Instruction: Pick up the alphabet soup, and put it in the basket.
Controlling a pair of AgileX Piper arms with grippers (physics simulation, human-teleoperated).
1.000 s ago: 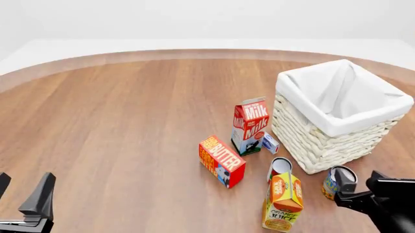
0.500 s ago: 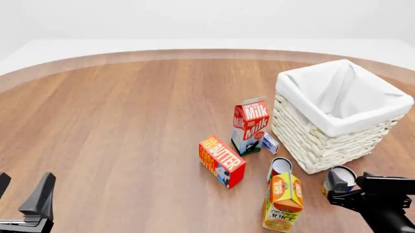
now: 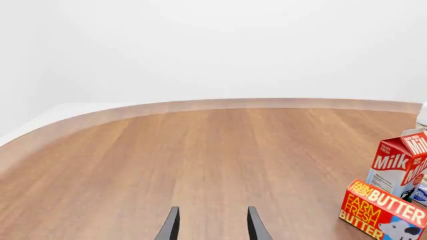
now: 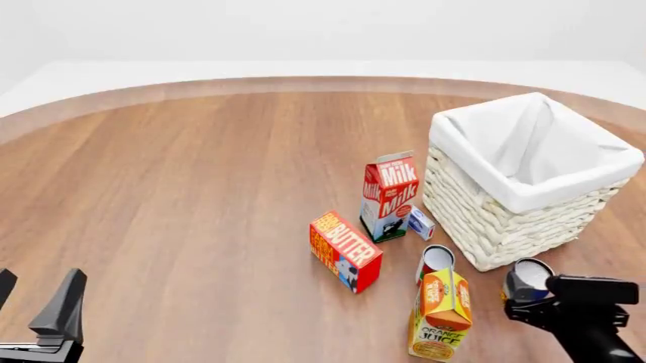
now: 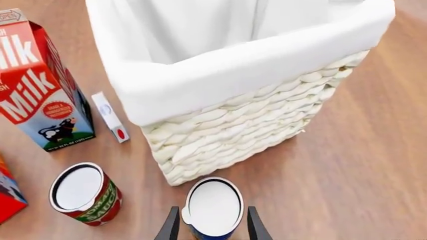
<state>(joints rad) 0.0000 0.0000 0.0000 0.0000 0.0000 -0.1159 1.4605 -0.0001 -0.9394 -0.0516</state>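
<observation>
- Where the basket meets the table, the alphabet soup stands upright just beside its wicker wall, between the right gripper's parted jaws.
- Readable labels: "Milk" carton, "Farm Fresh Butter" box, "Orange Juice" carton.
- Left gripper hovers, jaws apart, holding nothing.

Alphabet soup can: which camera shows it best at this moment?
The right wrist view: the alphabet soup fills the foreground, top fully visible between the right gripper fingers. The front view shows the can partly hidden behind that gripper. The left wrist view misses it.
</observation>
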